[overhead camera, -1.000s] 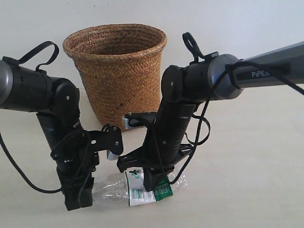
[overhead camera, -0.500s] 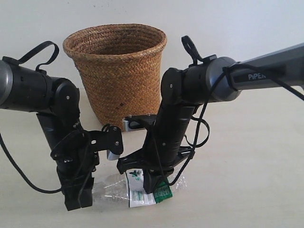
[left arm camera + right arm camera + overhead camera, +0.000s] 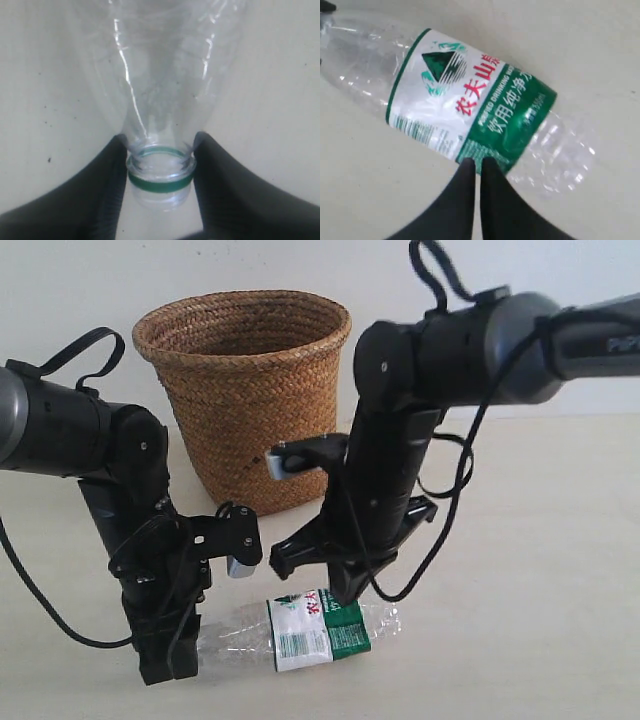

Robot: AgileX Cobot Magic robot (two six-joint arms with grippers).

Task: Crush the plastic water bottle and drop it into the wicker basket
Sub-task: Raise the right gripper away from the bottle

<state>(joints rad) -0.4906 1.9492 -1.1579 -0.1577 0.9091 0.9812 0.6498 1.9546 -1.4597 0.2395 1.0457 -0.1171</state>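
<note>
Bottle first: in the exterior view the plastic water bottle (image 3: 310, 635) lies on its side on the near part of the tabletop (image 3: 540, 590). Its long axis runs left to right, with the neck to the left and the base to the right. The left hand (image 3: 166, 668) comes down on the neck end. The right hand (image 3: 345, 596) hangs over the label (image 3: 318, 632) near the bottle's middle; whether its tips touch the plastic cannot be told from here. The wicker basket (image 3: 245, 390) stands upright on the far side behind both arms, apart from the bottle, with its mouth facing up. In the left wrist view the left hand (image 3: 160, 150) is closed down to the width of the neck, with one black finger pressed against each side just above the green ring (image 3: 160, 182). No cap shows on the mouth. In the right wrist view the right hand (image 3: 474, 172) has its fingers (image 3: 462, 200) drawn together with only a thin slit between them, and it holds nothing. The label lies just beyond the tips, and the bottle crosses the fingers' line at a slant. The bottle's body looks pressed flat, so the crushing seems finished. The right hand is the one rising over the bottle's middle, while the left pins the neck. The basket lies beyond both, so the carry would go up and to the far side.
</note>
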